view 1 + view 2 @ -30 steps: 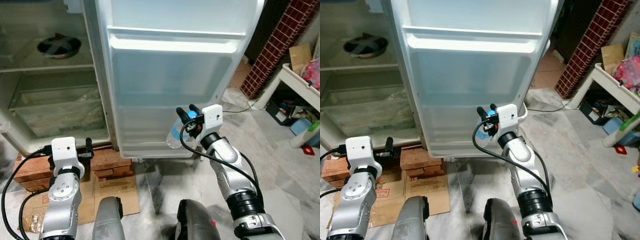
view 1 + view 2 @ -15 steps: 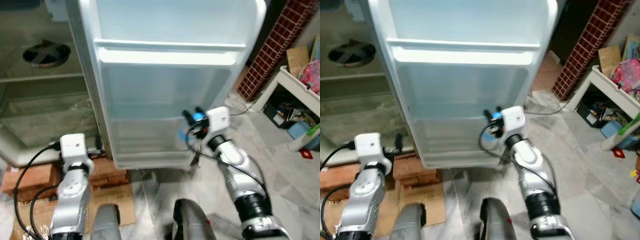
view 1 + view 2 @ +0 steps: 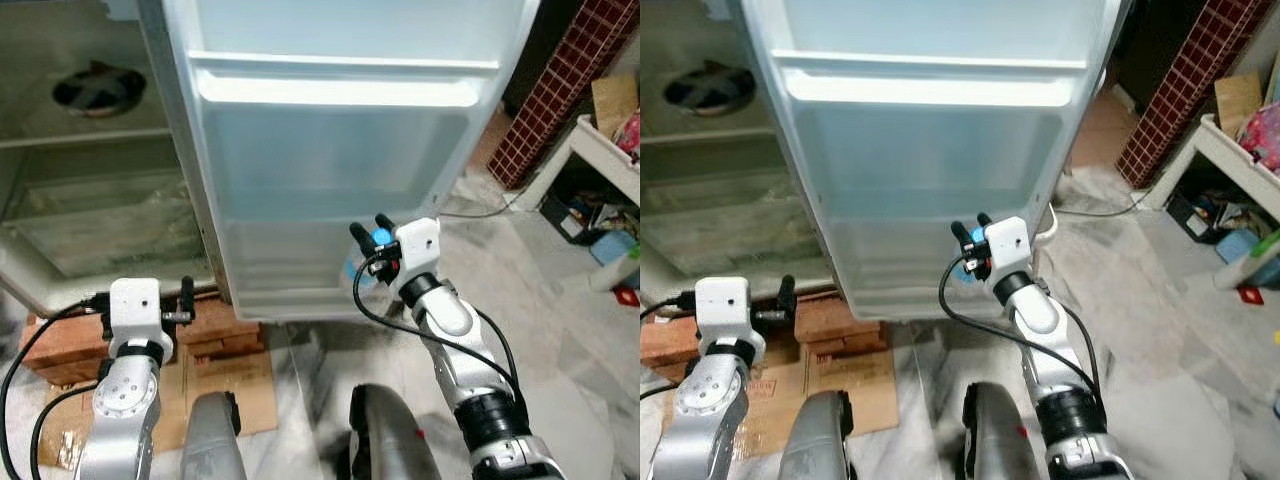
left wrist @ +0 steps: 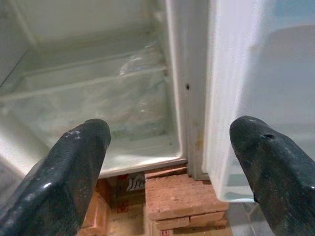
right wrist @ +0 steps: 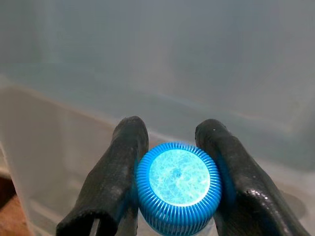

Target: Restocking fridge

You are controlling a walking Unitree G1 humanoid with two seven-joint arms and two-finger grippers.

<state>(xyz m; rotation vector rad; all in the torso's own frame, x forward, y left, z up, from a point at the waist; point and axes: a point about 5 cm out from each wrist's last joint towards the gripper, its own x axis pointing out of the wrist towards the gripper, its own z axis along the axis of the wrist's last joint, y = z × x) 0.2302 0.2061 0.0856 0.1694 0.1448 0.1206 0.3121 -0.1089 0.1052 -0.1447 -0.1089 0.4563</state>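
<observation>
My right gripper [image 3: 370, 233] is shut on a clear plastic water bottle [image 3: 356, 272] with a blue cap [image 5: 177, 180], held by its neck just in front of the lowest shelf [image 3: 300, 275] of the open fridge door [image 3: 340, 150]. In the right wrist view the two black fingers [image 5: 120, 172] squeeze the cap from both sides. My left gripper [image 4: 170, 157] is open and holds nothing, low by the bottom edge of the fridge body, facing the clear crisper drawer [image 4: 93, 98].
The fridge [image 3: 90, 160] stands on red bricks [image 3: 215, 325] with cardboard [image 3: 210, 385] on the floor. A dark round bowl [image 3: 92, 88] sits on an inner shelf. A brick pillar [image 3: 555, 90] and a white shelf with clutter [image 3: 600, 160] lie to the right on the marble floor.
The camera swayed up and back. My right gripper with the bottle stays by the door's lowest shelf; the blue cap now shows between the fingers. The left arm has moved.
</observation>
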